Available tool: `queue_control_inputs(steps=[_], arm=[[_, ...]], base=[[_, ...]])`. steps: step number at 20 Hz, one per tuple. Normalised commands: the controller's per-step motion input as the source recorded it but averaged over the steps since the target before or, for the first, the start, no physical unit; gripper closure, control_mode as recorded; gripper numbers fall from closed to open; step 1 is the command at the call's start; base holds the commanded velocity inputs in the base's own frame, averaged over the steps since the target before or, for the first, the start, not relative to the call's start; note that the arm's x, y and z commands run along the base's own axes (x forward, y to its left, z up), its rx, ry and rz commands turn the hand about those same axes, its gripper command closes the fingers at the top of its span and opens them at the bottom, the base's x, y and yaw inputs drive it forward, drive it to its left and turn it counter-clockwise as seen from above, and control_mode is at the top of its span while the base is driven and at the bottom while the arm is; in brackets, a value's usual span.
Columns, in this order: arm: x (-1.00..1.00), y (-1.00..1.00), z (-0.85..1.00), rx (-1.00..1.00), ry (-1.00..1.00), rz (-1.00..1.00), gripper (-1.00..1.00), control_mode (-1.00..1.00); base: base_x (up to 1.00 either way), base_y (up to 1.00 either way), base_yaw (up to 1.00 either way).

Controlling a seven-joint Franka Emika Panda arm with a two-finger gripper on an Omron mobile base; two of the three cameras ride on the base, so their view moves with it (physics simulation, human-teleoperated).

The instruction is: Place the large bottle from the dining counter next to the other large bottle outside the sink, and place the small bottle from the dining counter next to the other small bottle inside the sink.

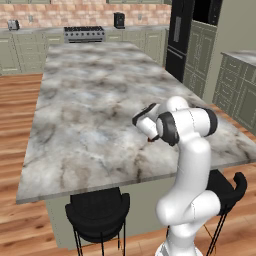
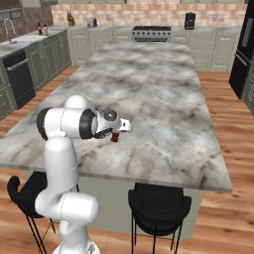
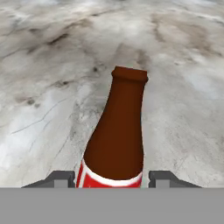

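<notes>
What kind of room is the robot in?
It looks like a kitchen. There's a big stone dining counter with black stools tucked under it, a stove by the brick wall, and a sink with a curved tap.

Brick back wall point(image 2: 149, 12); sage cabinets point(image 1: 22, 52); steel range point(image 1: 84, 33); black fridge point(image 1: 177, 40); wood plank floor point(image 1: 15, 125); two black stools point(image 2: 158, 208).

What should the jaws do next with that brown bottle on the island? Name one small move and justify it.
Probably finish closing. In the hand view the small brown bottle lies on its side on the dining counter, its red label between the two fingertips, with slight gaps showing either side. Lift only once both touch.
</notes>
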Motion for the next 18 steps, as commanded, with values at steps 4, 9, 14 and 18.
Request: queue_control_inputs(steps=[4, 9, 14, 18], arm=[[0.12, 0.0, 0.0, 0.0, 0.0, 0.0, 1.0, -1.0], [0.04, 0.0, 0.0, 0.0, 0.0, 0.0, 1.0, -1.0], [-0.08, 0.0, 0.1, -0.02, -0.07, 0.0, 1.0, -1.0], [-0.28, 0.0, 0.29, -0.03, -0.11, 0.0, 1.0, -1.0]], base=[[0.0, 0.0, 0.0], [0.0, 0.0, 0.0], [0.0, 0.0, 0.0], [0.0, 0.0, 0.0]])
